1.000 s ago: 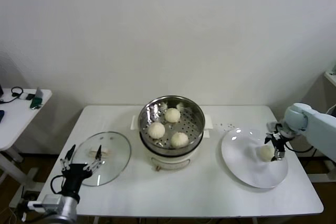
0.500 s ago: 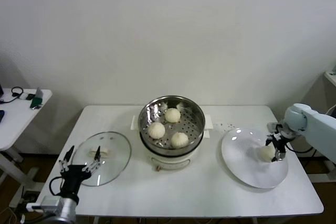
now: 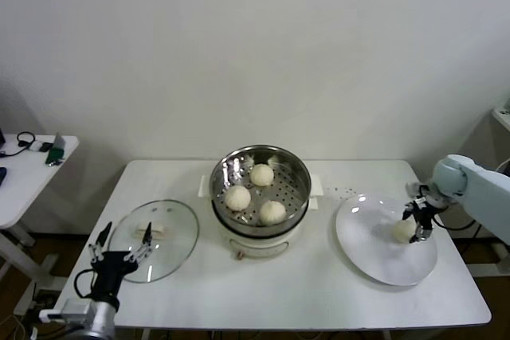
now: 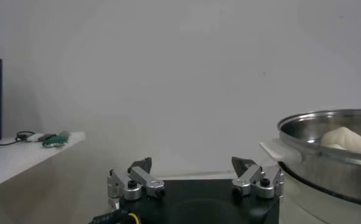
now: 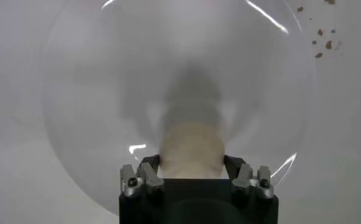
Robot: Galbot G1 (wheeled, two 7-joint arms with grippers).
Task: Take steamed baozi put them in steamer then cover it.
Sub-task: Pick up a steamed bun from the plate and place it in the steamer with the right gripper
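Observation:
Three cream-white baozi (image 3: 261, 174) lie on the perforated tray of the shiny steamer (image 3: 219, 171) at the table's middle. A fourth baozi (image 3: 402, 230) is on the white plate (image 3: 374, 252) at the right. My right gripper (image 3: 416, 224) is at it. In the right wrist view the fingers (image 5: 148, 165) press both sides of this baozi (image 5: 191, 149). The glass cover (image 3: 171, 236) lies flat at the left. My left gripper (image 3: 121, 240) is open and empty at the cover's near edge. The left wrist view shows its gripper (image 4: 192, 167) and the steamer (image 4: 326, 158).
A white side table (image 3: 24, 169) with cables stands off to the left. Small brown crumbs (image 3: 344, 192) lie between the steamer and the plate. The plate reaches close to the table's right front edge.
My right gripper has stayed at the baozi on the plate and shifted only slightly. My left arm has barely moved.

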